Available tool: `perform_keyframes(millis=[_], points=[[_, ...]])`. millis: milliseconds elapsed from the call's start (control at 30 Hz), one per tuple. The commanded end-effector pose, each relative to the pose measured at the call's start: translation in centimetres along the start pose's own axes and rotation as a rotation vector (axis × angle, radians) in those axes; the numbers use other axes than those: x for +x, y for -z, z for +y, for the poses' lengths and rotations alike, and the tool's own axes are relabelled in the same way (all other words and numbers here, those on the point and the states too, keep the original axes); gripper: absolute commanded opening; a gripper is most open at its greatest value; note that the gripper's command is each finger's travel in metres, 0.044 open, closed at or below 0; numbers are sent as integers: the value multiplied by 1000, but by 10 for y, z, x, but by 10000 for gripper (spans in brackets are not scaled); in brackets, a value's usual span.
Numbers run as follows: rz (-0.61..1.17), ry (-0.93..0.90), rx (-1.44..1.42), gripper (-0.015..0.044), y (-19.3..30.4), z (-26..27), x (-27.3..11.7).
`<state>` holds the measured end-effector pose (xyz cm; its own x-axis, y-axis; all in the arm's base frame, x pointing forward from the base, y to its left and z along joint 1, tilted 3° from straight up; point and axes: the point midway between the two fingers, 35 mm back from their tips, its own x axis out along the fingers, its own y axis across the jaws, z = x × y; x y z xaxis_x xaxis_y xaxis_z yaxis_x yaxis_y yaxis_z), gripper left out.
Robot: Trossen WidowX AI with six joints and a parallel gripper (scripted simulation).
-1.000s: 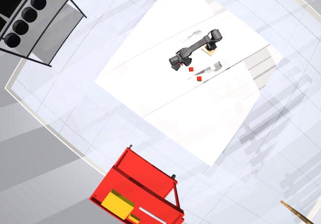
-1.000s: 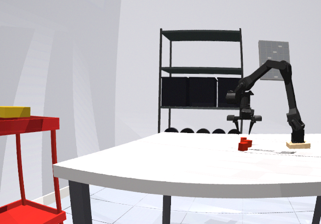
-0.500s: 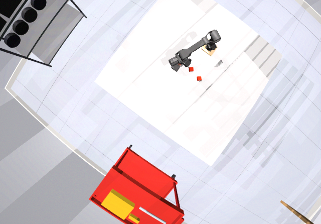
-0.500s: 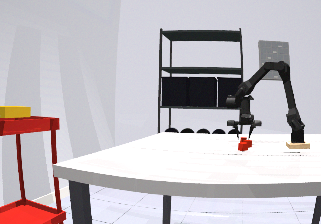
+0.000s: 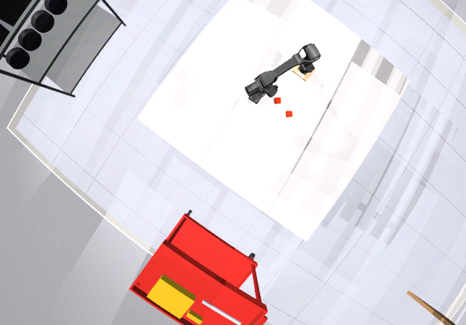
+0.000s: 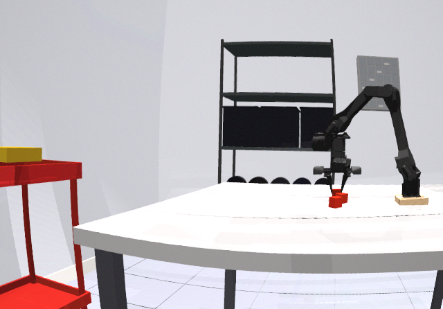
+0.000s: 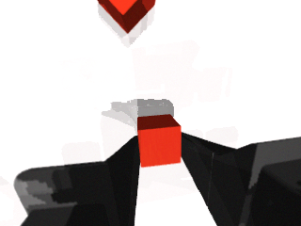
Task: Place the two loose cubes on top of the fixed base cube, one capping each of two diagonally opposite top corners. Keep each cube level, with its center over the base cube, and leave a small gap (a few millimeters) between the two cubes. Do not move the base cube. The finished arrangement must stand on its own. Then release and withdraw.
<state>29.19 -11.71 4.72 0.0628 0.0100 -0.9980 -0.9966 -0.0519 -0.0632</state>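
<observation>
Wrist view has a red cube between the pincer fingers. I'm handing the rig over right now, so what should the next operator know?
Pincer: shut on the near red cube, one finger against each side. The cube appears to sit on the table, not yet lifted.
Second red cube: on the table just ahead of the pincer, apart from the gripped one.
Base cube: I cannot tell from these views which cube it is; check before lifting.
Done: first grasp only. Nothing is stacked.
Left: lift, cap one top corner of the base, release, repeat on the diagonal corner with a small gap, then withdraw.
</observation>
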Motion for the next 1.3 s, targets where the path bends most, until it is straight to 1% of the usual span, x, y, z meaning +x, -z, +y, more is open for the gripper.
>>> perform_keyframes(millis=[0, 1000, 1267], points=[[1, 9, 3, 105, 1, -3, -11], [2, 9, 3, 105, 0, 0, -106], [1, 9, 4, 105, -10, -5, -105]])
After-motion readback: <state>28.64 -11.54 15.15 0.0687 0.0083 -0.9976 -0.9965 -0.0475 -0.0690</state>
